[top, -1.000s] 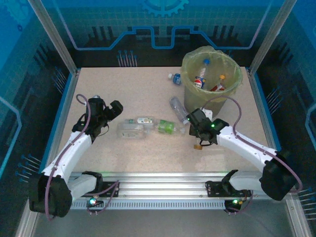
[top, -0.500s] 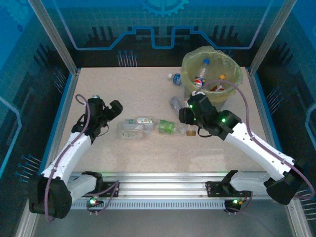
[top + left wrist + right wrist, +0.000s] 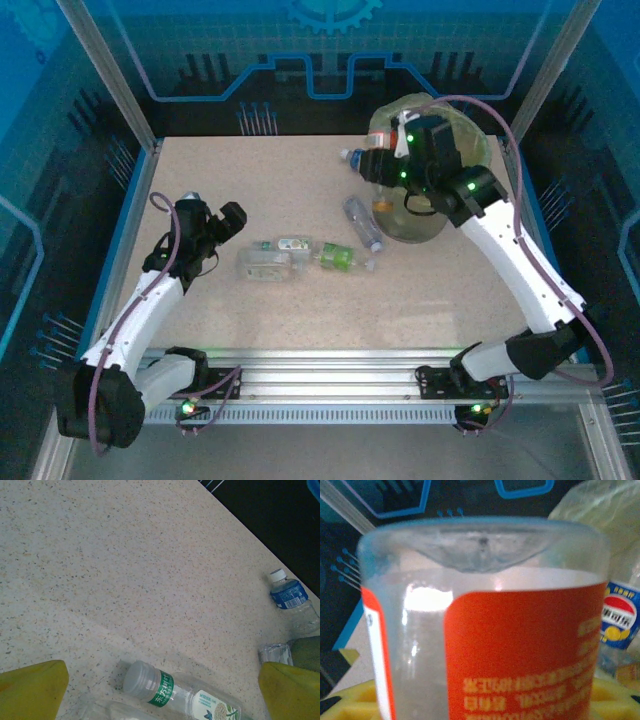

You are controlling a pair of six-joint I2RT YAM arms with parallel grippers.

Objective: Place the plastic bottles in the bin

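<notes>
My right gripper (image 3: 392, 165) is shut on a clear bottle with a red label (image 3: 520, 645), held at the left rim of the bin (image 3: 470, 135); its orange cap end (image 3: 383, 207) hangs down. The bin's yellow-green bag (image 3: 600, 505) shows behind the bottle, with a blue-labelled bottle (image 3: 619, 617) inside. My left gripper (image 3: 226, 222) stands open over the table, left of several bottles lying flat: a clear one (image 3: 265, 266), a green-and-white labelled one (image 3: 170, 692), a green one (image 3: 340, 258) and another clear one (image 3: 363, 222). A blue-labelled bottle (image 3: 352, 157) lies near the bin.
The speckled table (image 3: 250, 170) is framed by metal posts (image 3: 110, 70) and blue transparent walls. The right arm (image 3: 520, 250) reaches over the right half of the table to the bin at the back right.
The right arm has lifted the red-labelled bottle from the table's middle right and carried it back to the bin's rim. The left arm has barely moved.
</notes>
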